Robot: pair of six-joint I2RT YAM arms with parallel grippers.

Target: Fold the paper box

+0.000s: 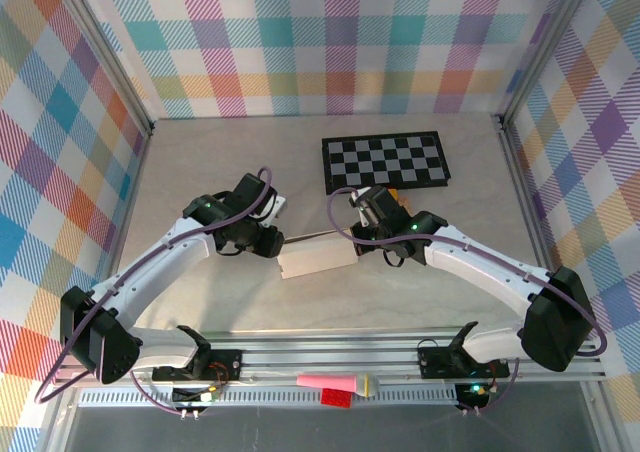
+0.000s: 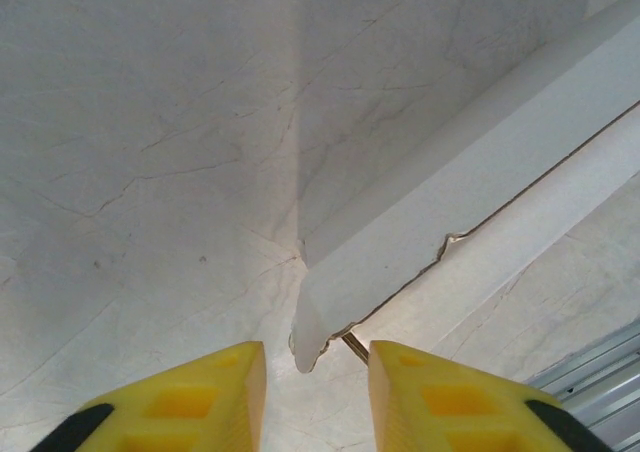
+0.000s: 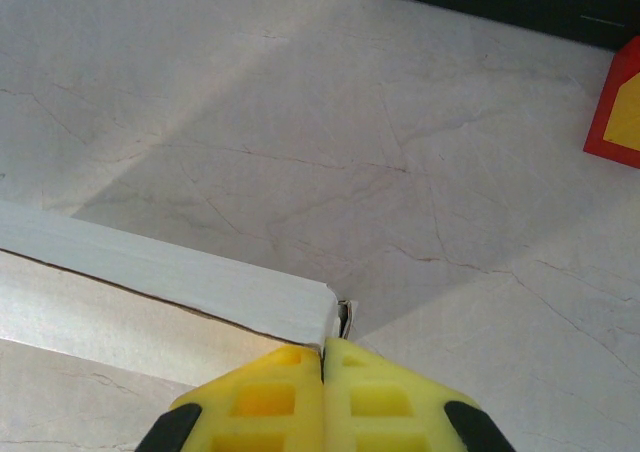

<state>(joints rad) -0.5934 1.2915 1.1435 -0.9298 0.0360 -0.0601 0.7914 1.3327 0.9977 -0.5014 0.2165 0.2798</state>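
Note:
The paper box (image 1: 318, 259) is a slim white cardboard box lying mid-table between my two grippers. My left gripper (image 1: 274, 242) is at its left end. In the left wrist view the yellow fingers (image 2: 200, 397) stand apart, and the box's torn corner flap (image 2: 312, 332) pokes just into the gap, touching neither pad. My right gripper (image 1: 358, 239) is at the box's right end. In the right wrist view its gripper (image 3: 323, 350) is pressed shut, with the thin end edge of the box (image 3: 250, 297) running into the seam between the tips.
A black-and-white checkerboard mat (image 1: 385, 162) lies behind the box at the back right. A red and yellow block (image 3: 618, 112) sits near it. A pink and yellow object (image 1: 335, 383) and a red piece (image 1: 336, 398) rest on the front rail. Plaid walls enclose the table.

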